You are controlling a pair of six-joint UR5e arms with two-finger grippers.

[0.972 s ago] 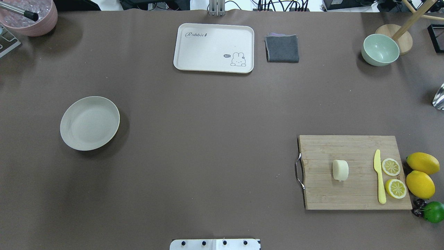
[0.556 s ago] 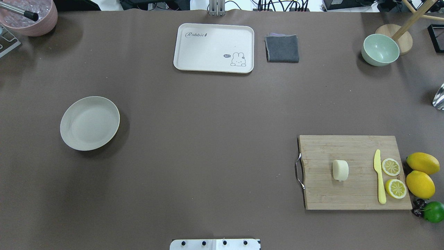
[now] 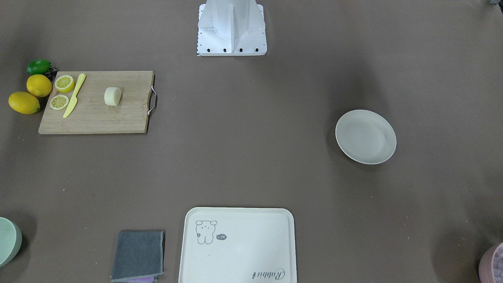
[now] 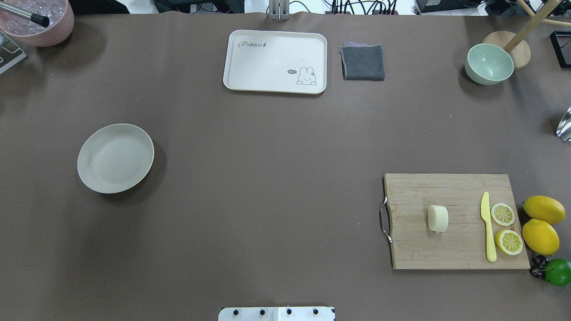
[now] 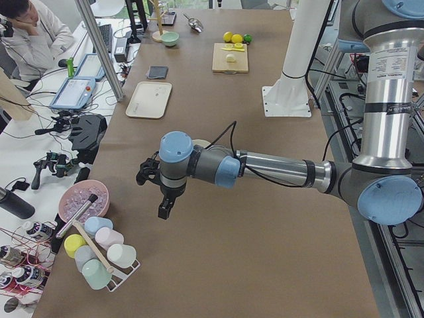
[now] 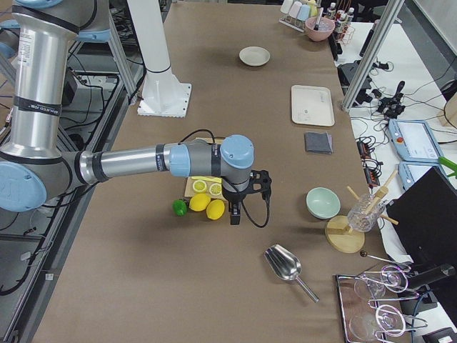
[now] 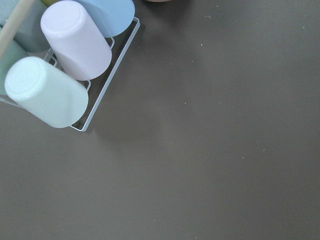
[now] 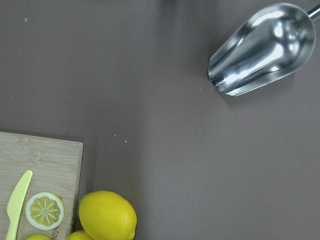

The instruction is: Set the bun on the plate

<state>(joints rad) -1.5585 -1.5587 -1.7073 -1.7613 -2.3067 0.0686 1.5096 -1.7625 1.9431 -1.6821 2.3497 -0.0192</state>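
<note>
Nothing on the tabletop (image 4: 267,178) has shifted since the earlier overhead frames. Bun (image 4: 437,218) lies on the cutting board (image 4: 446,249); plate (image 4: 115,158) sits well apart. Left gripper (image 5: 163,211) and right gripper (image 6: 233,216) hang above the tabletop; state of both sets of jaws cannot be told.

You have on your table one bun (image 4: 437,218), one plate (image 4: 115,158), one tray (image 4: 267,62), one cutting board (image 4: 446,191), one yellow knife (image 4: 488,227), two lemon slices (image 4: 502,214), two whole lemons (image 4: 543,209), one lime (image 4: 558,272), one grey cloth (image 4: 363,62), one green bowl (image 4: 489,63), one pink bowl (image 4: 55,36) and one metal scoop (image 8: 262,47).
</note>
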